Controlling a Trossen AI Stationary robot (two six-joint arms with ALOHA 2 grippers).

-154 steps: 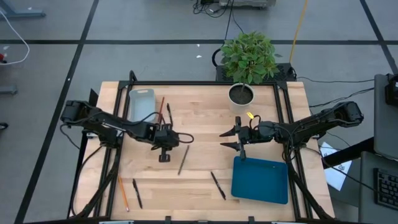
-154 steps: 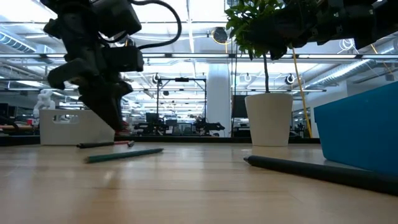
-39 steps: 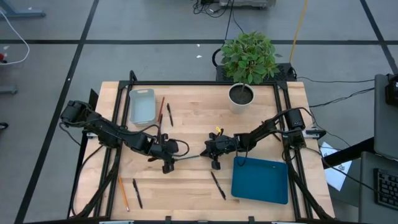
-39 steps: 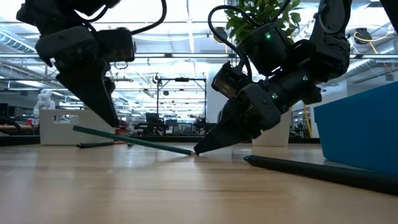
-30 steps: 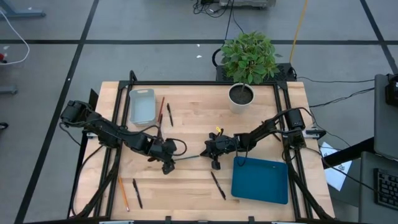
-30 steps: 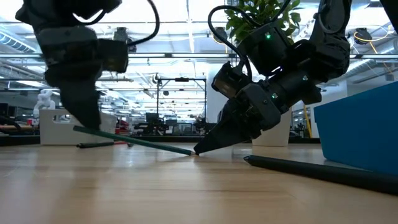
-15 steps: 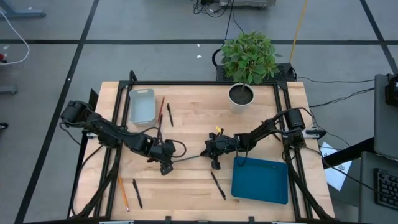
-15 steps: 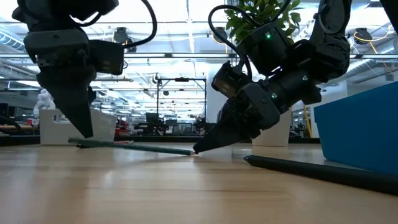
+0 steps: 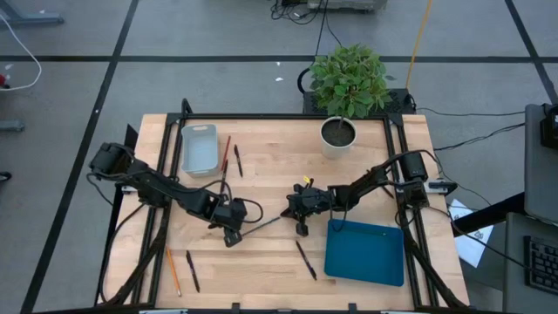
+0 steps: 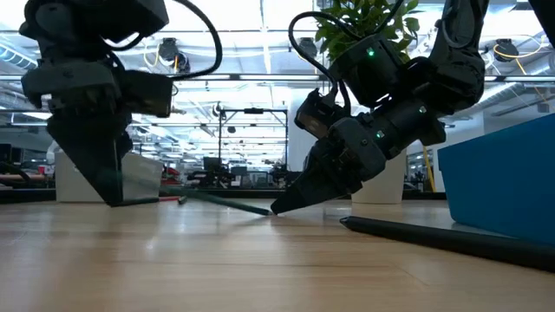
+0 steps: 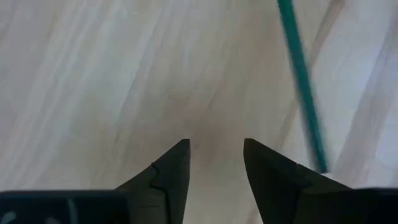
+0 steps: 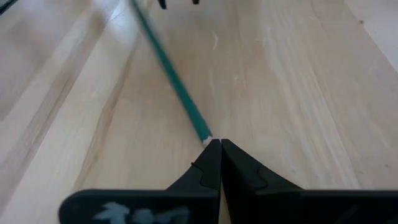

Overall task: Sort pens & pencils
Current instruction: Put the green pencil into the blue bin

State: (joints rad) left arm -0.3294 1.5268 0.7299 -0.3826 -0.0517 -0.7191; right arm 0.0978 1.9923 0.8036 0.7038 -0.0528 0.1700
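**Two grippers at either end of a green pencil**

From above, the green pencil [image 9: 264,224] lies near the middle of the wooden table [image 9: 270,148], slanting between the two arms. The left gripper [image 9: 232,237] is down at the pencil's end farther from the potted plant [image 9: 347,87]; the right gripper [image 9: 291,210] is at the end nearer the plant. A red pencil [image 9: 225,153] and a black pen [image 9: 237,160] lie beside the white tray [image 9: 199,147]. Another pen [image 9: 304,259] lies just beside the blue tray [image 9: 364,253], which sits on the plant's side of the table but at the opposite edge. An orange pencil [image 9: 173,271] and a pen [image 9: 192,270] lie at the corner farthest from the plant.

At table height, the right gripper [image 10: 282,206] touches the table with its tip at the green pencil's [image 10: 230,204] end, the plant's pot behind it.

The left wrist camera shows the left gripper [image 11: 216,155] with its fingers apart over bare wood, the green pencil [image 11: 303,87] lying just outside one finger, not between them.

The right wrist camera shows the right gripper [image 12: 215,146] with fingers pressed together, their tip meeting the green pencil's [image 12: 174,82] point.
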